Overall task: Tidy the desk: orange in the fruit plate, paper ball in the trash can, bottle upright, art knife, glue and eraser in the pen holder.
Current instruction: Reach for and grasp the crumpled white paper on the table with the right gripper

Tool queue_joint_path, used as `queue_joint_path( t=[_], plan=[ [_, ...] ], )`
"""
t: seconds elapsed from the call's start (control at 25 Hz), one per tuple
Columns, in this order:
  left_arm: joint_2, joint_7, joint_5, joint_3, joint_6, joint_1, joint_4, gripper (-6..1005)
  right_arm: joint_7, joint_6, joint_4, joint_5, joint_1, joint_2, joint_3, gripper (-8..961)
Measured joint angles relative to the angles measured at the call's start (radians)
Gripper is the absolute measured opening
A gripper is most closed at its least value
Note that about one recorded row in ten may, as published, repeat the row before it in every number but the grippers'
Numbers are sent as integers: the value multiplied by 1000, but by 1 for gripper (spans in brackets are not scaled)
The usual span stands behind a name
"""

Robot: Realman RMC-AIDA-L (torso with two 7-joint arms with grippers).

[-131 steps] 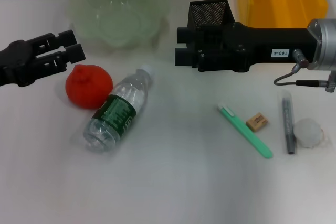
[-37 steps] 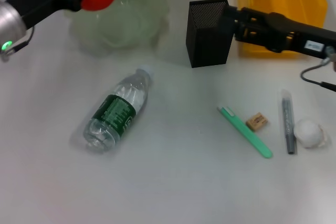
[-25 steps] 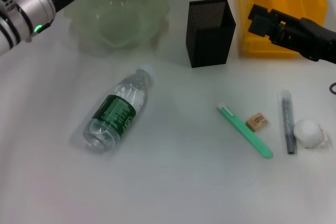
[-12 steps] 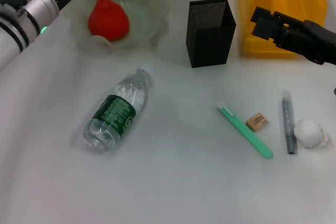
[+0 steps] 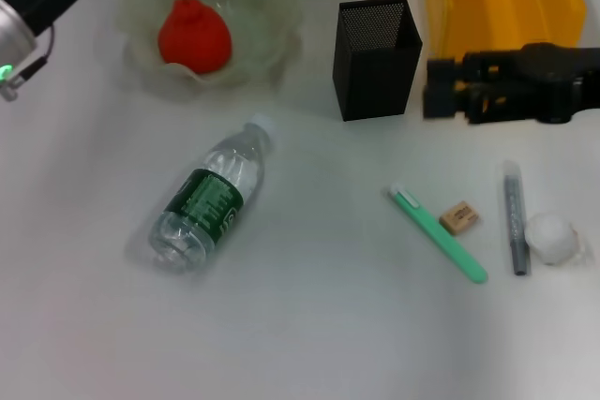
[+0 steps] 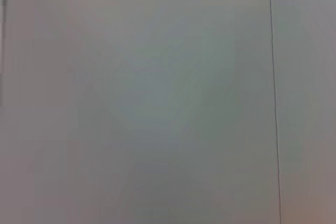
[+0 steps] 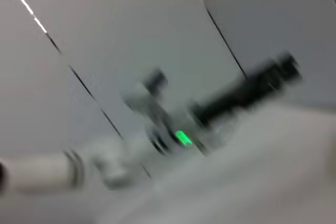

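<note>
1 orange (image 5: 193, 34) inside fruit plate (image 5: 272, 39); right claw (image 5: 439, 100) blurred.

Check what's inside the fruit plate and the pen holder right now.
The fruit plate holds the orange, resting in its hollow. The pen holder shows only dark mesh from the head view; its bottom is hidden, so contents cannot be confirmed.
</note>
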Motion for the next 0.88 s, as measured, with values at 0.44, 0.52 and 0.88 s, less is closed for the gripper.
queue_joint_path(
  t=[0.44, 0.52, 0.88],
  plan=[
    [1, -43, -5, -4, 7, 49, 41, 683, 507, -16, -490, -541, 0, 9, -177, 789],
    [1, -40, -6, -2, 1, 46, 41, 683, 568, -37, -504, -637, 9, 10, -233, 789],
    [0, -37, -7, 4, -31, 41, 42, 682, 665, -30, -418, -830, 11, 10, -371, 787]
  ],
)
